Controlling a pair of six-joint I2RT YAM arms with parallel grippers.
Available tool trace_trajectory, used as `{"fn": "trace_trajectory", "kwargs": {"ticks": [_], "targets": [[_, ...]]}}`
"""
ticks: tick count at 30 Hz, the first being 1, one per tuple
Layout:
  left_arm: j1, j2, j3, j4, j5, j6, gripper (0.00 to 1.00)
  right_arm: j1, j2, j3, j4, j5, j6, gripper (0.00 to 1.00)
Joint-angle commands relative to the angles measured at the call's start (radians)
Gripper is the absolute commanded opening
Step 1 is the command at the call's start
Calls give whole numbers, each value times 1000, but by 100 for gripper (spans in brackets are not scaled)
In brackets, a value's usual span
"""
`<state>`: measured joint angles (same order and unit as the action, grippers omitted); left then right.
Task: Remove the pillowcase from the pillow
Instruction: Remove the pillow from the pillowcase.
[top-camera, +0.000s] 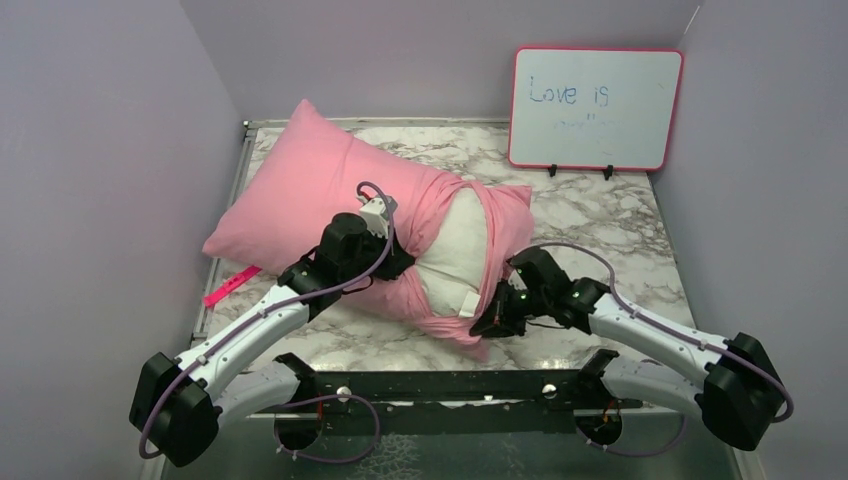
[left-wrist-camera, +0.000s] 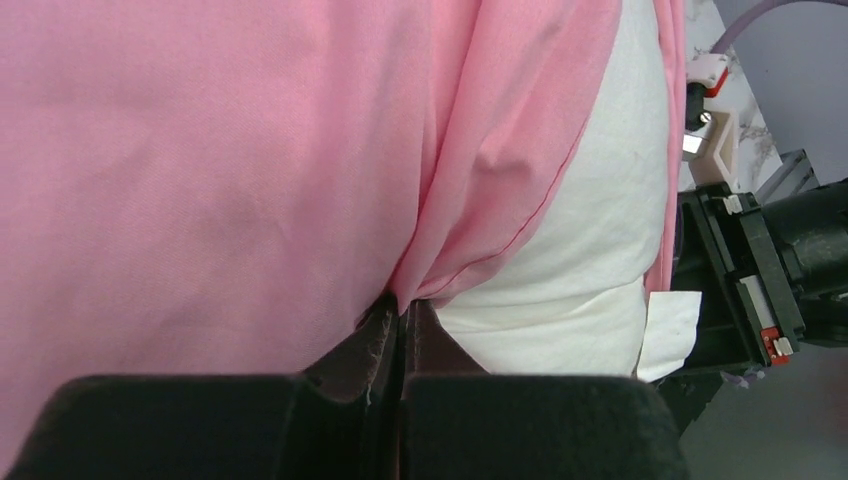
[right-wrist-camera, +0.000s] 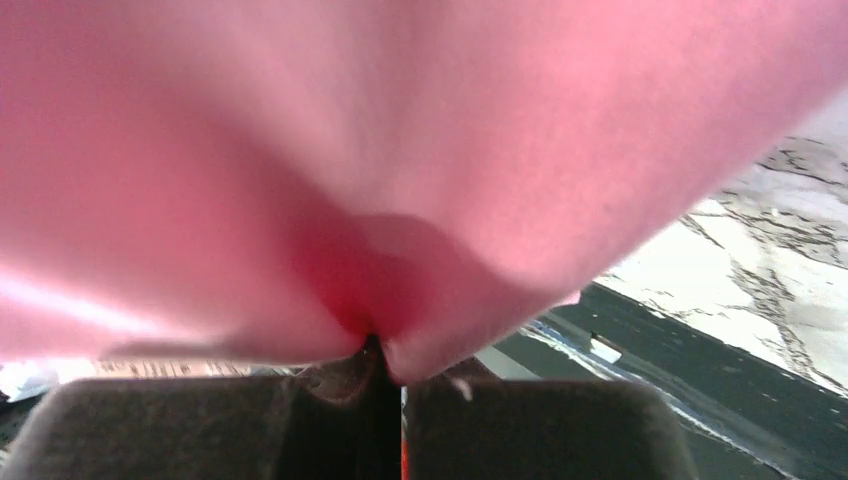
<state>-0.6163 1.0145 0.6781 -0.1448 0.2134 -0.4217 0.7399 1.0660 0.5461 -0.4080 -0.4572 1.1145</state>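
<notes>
The pink pillowcase (top-camera: 300, 190) covers most of the white pillow (top-camera: 455, 255), whose near end bulges out of the case's open mouth. My left gripper (top-camera: 395, 262) is shut on the left edge of the opening; in the left wrist view the pink pillowcase (left-wrist-camera: 200, 170) is pinched at my left gripper (left-wrist-camera: 403, 315), with the white pillow (left-wrist-camera: 590, 230) to the right. My right gripper (top-camera: 490, 322) is shut on the opening's near right edge. In the right wrist view the pink pillowcase (right-wrist-camera: 400, 150) fills the frame and is pinched at my right gripper (right-wrist-camera: 378, 345).
A whiteboard (top-camera: 595, 108) with a pink frame stands at the back right. A pink tag (top-camera: 230, 285) lies at the table's left edge. Lilac walls close in on the left, back and right. A dark rail (top-camera: 450, 385) runs along the marble table's near edge.
</notes>
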Motion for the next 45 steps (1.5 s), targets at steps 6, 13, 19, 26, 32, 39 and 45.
{"fn": "trace_trajectory", "kwargs": {"ticks": [6, 13, 19, 26, 32, 39, 45], "targets": [[9, 8, -20, -47, -204, -46, 0, 6, -89, -166, -198, 90, -100, 1], [56, 37, 81, -104, -312, 11, 0, 5, -119, -202, -221, 184, -146, 3], [111, 41, 120, -132, -298, 39, 0, 6, -48, -152, -264, 273, -184, 3], [112, 39, 33, -55, -114, 9, 0, 6, -27, -82, -284, 302, -217, 15], [110, 18, -42, -7, 14, 16, 0, 6, -57, 103, -344, 298, -266, 33], [110, 14, -61, 0, 33, 31, 0, 6, -25, 325, -288, 237, -304, 61], [110, 13, -67, 2, 35, 28, 0, 5, 105, 404, -288, 261, -235, 61]]}}
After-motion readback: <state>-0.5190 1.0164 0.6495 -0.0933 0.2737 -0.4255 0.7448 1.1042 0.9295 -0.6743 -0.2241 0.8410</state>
